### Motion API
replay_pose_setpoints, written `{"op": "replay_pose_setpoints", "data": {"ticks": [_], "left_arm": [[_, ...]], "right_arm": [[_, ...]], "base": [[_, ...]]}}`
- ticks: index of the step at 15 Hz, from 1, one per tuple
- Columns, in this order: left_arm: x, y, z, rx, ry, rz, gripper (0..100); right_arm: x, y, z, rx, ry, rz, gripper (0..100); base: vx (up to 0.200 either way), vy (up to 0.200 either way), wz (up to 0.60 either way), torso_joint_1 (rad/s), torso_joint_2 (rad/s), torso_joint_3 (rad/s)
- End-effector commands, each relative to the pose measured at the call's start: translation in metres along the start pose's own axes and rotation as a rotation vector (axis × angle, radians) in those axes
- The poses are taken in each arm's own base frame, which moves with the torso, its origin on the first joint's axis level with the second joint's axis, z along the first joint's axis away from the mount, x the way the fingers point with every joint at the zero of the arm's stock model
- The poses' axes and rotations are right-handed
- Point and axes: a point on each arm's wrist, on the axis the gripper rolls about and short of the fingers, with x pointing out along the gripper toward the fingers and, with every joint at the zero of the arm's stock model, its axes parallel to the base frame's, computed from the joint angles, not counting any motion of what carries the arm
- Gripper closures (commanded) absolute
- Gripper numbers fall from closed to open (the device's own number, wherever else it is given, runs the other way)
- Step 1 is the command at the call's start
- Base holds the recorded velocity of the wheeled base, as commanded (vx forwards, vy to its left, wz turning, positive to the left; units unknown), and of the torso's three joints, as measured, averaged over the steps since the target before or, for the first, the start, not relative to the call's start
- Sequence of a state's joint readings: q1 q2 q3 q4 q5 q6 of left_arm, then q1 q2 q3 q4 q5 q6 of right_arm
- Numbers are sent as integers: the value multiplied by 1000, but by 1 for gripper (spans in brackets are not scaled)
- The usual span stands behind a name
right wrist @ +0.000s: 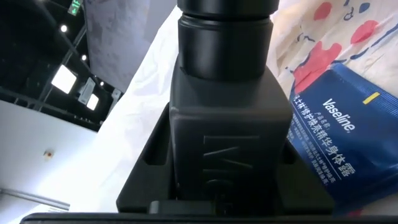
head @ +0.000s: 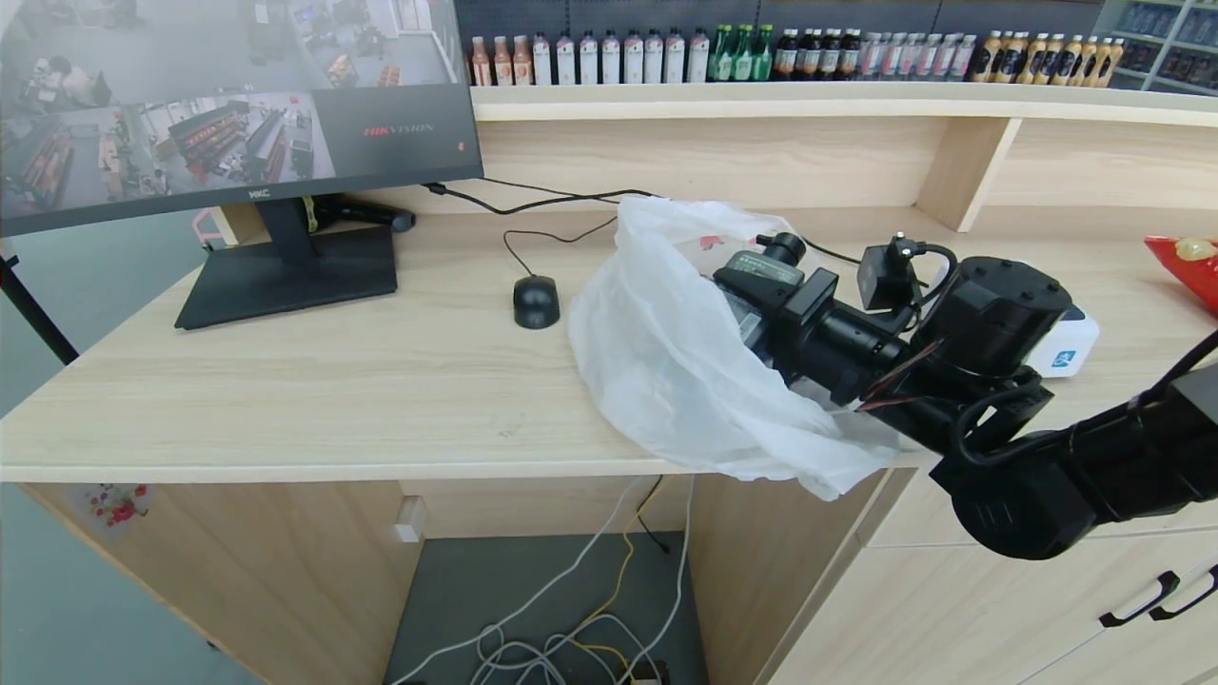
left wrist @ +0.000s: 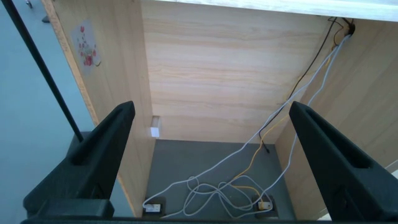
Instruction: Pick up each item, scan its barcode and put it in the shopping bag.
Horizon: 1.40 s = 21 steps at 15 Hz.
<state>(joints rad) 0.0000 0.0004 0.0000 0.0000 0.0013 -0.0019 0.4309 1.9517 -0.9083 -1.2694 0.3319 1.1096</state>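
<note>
Item in hand: 1 dark bottle (right wrist: 224, 137) with a black round cap, clamped in the right gripper (head: 773, 303) and held at the mouth of the white shopping bag (head: 666, 381), off the counter (head: 333, 381); raised lettering on its face is cut off at the edge of the right wrist view (in the head view a pale label on it is too small to read). From the right wrist, 1 blue pack (right wrist: 342, 143) with white print lies inside the bag just beside the bottle; the bag film carries red print. The left gripper (left wrist: 211, 162) has its jaws spread wide, low before the counter's kneehole with loose cables (left wrist: 217, 193). On the counter: mouse (head: 536, 301) just beside the bag; monitor (head: 228, 95) further left; 1 red packet (head: 1189, 266) cut off at the right edge; a white device (head: 1070, 350) partly hidden behind the right arm.
</note>
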Motion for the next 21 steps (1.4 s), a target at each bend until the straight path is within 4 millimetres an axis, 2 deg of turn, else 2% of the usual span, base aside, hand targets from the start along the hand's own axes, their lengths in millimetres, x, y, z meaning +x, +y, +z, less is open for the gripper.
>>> {"op": "replay_pose_setpoints", "data": {"ticks": [1,6,7,21], "left_arm": [[0,0,0,0,0,-1,0],[0,0,0,-1,0,0,0],[0,0,0,-1,0,0,0],[0,0,0,0,0,0,0]], "right_arm": [[1,-3,-2,1,6,-7,100],[0,-2,-3,-18,28,8,100],[1,0,-2,-22,29,16,0],[-20,42,19,-109,-26,125,0]], "base": [[0,0,0,0,0,0],[0,0,0,0,0,0],[0,0,0,0,0,0],[0,0,0,0,0,0]]}}
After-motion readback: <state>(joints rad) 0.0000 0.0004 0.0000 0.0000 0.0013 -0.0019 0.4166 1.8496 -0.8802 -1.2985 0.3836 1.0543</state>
